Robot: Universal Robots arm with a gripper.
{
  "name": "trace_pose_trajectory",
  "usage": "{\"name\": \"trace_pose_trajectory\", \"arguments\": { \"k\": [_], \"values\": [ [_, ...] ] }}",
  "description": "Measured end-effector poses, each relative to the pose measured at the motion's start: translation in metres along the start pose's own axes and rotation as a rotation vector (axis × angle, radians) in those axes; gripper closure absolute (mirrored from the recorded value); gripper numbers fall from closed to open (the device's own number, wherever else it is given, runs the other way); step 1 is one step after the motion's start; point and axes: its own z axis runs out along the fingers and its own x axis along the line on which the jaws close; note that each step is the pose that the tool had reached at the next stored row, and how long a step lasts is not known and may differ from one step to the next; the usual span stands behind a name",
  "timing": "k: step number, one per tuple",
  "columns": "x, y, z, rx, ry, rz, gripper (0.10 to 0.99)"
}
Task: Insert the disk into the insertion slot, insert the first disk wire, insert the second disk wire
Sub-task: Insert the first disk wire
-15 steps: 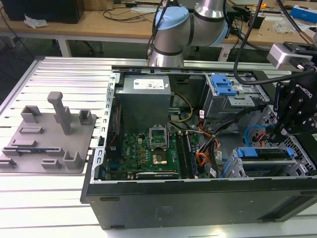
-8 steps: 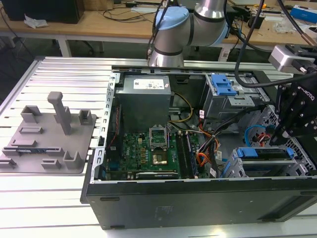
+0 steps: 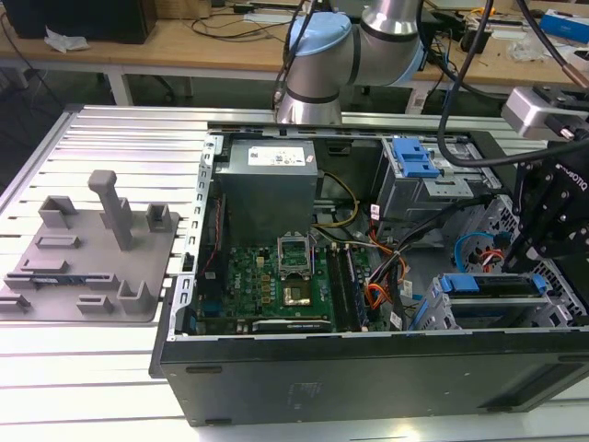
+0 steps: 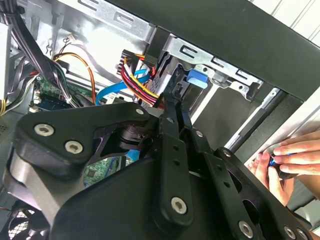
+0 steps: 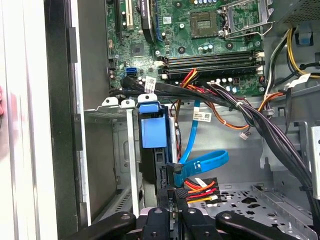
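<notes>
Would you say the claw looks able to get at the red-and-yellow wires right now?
Probably yes: the claw is right beside the wires by the disk, with nothing between them.

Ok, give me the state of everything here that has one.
case, side open.
processor socket, lid open.
insertion slot, filled by the disk.
disk, seated on edge.
gripper, inside the case at the disk's rear.
blue wire, plug at the disk's rear; seating unclear.
red-and-yellow wire, plug beside the gripper.
</notes>
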Motion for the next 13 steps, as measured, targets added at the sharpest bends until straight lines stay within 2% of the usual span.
{"name": "trace_pose_trajectory", "arguments": {
  "k": [13],
  "values": [
    [0.0029, -0.0009, 0.001, -0.006, 0.0005, -0.001, 0.922]
  ]
}}
